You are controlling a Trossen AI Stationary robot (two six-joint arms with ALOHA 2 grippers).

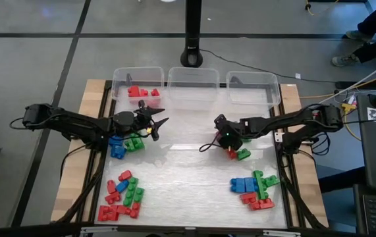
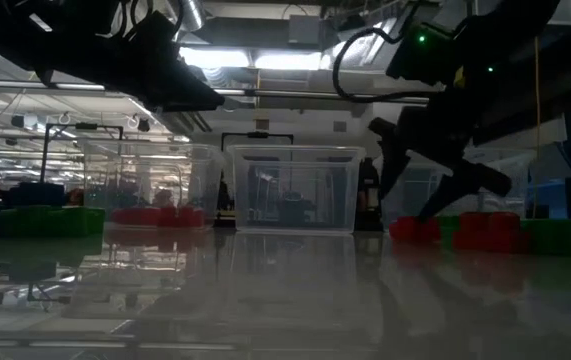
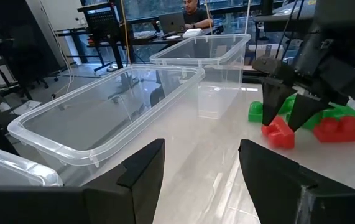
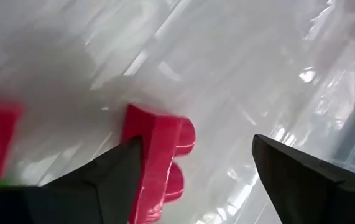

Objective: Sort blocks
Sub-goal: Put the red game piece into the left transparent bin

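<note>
Sorting is judged barely begun: a few red blocks (image 1: 143,92) are seen in the left clear bin (image 1: 118,74), the other two bins look bare, and mixed blocks (image 1: 122,195) lie heaped on the table (image 1: 188,178). The right gripper (image 1: 227,149) is held open, lowered astride a red block (image 4: 158,155), which is not yet clamped. The left gripper (image 1: 158,121) is spread open and empty near the left bin.

Red, green, blue blocks (image 1: 123,196) lie in 4 table clusters; several red in 1 bin.
</note>
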